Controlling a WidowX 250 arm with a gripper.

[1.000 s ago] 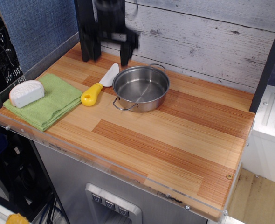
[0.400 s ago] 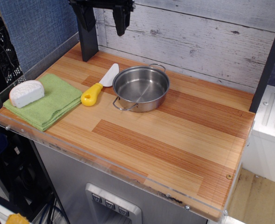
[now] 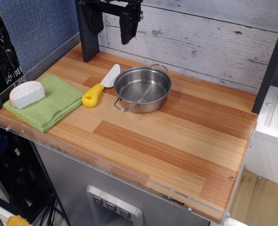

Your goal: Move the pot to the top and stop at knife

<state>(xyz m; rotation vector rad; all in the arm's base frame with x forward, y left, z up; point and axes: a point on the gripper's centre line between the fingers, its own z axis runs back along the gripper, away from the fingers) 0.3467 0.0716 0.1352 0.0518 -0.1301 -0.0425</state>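
The shiny steel pot (image 3: 142,88) stands upright and empty on the wooden table top (image 3: 176,136), toward the back. The knife (image 3: 101,84), white blade and yellow handle, lies just left of the pot, its blade tip next to the pot's rim. My gripper (image 3: 111,23) hangs high above the back left of the table, well clear of both. Its two black fingers (image 3: 128,28) stand wide apart with nothing between them.
A folded green cloth (image 3: 52,101) lies at the left edge with a white wedge-shaped toy (image 3: 27,93) on it. A black post (image 3: 87,37) stands at the back left. A plank wall (image 3: 209,37) runs behind the table.
My gripper rose from just above the knife and pot's rear to high at the back, then shifted slightly right. The pot and knife have not moved.
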